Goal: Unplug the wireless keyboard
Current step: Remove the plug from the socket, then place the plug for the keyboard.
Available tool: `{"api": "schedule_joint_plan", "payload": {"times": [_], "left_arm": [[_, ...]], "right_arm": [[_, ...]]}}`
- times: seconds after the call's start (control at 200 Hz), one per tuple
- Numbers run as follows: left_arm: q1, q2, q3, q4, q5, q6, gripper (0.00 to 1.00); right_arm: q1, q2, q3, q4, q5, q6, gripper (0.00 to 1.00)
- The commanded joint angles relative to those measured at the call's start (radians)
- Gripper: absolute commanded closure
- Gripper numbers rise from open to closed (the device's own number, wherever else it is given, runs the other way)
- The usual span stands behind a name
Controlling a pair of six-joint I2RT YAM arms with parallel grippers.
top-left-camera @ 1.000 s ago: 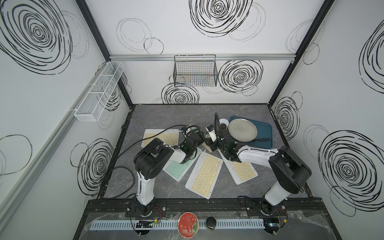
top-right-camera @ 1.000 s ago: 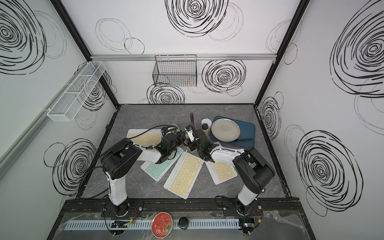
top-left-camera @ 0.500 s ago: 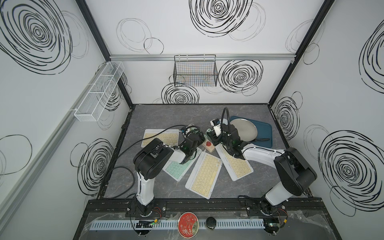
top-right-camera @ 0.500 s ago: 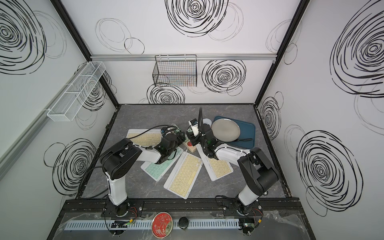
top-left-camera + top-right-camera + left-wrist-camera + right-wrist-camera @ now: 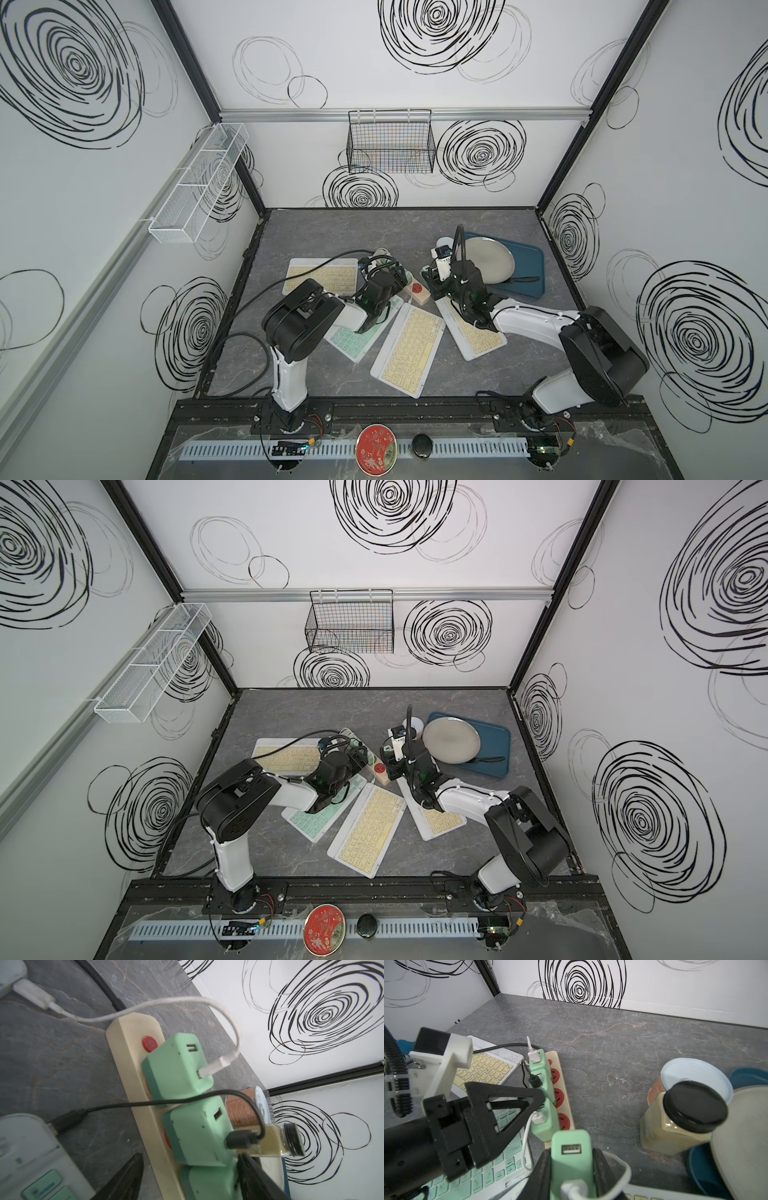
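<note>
My right gripper (image 5: 571, 1169) is shut on a mint-green USB charger (image 5: 571, 1153), held off the beige power strip (image 5: 566, 1088). A white cable (image 5: 623, 1174) loops from this charger down to the white, yellow-keyed wireless keyboard (image 5: 473, 332) under the right arm. My left gripper (image 5: 191, 1180) is open and straddles the power strip (image 5: 128, 1043) and the nearest of three green chargers (image 5: 212, 1184) plugged into it. Only one finger touches that charger. In both top views the grippers (image 5: 397, 276) (image 5: 430, 279) are apart, with the strip's end showing between them.
Three more keyboards lie around: yellow-keyed (image 5: 322, 276), mint (image 5: 357, 336) and yellow-keyed (image 5: 409, 345). A black-lidded jar (image 5: 679, 1118) and a can (image 5: 695, 1072) stand right of the strip. Beyond them a metal plate (image 5: 488, 262) rests on a blue tray (image 5: 532, 257).
The right arm has drawn back from the strip's end and risen with the green charger. Its keyboard has turned and slid a little toward the strip. The left arm has hardly moved.
</note>
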Motion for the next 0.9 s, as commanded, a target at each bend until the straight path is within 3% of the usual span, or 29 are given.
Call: {"api": "schedule_joint_plan", "payload": {"times": [0.0,0.09,0.215,0.27,0.56,0.66,0.811,0.896], "left_arm": [[0.003,-0.032,-0.061,-0.065,-0.003,0.055,0.22],[-0.001,-0.091,-0.062,-0.094,-0.037,0.081,0.16],[-0.013,-0.165,-0.045,-0.184,-0.081,0.118,0.0],[-0.022,-0.191,-0.046,-0.205,-0.093,0.128,0.01],[-0.042,-0.318,-0.132,-0.18,-0.105,0.144,0.0],[-0.078,-0.374,-0.165,-0.127,-0.122,0.236,0.0],[-0.138,-0.463,-0.199,-0.05,-0.127,0.387,0.0],[-0.158,-0.518,-0.221,-0.029,-0.139,0.439,0.0]], "right_arm": [[0.013,-0.03,-0.02,0.025,0.037,0.034,1.0],[0.014,-0.024,-0.011,0.002,0.055,0.041,1.0],[0.014,0.003,0.019,-0.024,0.061,0.06,0.96],[0.014,0.025,0.041,-0.041,0.061,0.067,0.91],[0.023,0.105,0.085,-0.075,0.09,0.098,0.91],[0.041,0.102,0.066,-0.063,0.103,0.1,0.9],[0.056,0.064,-0.012,0.017,0.05,0.126,0.75],[0.063,0.048,-0.031,0.025,0.029,0.15,0.73]]}}
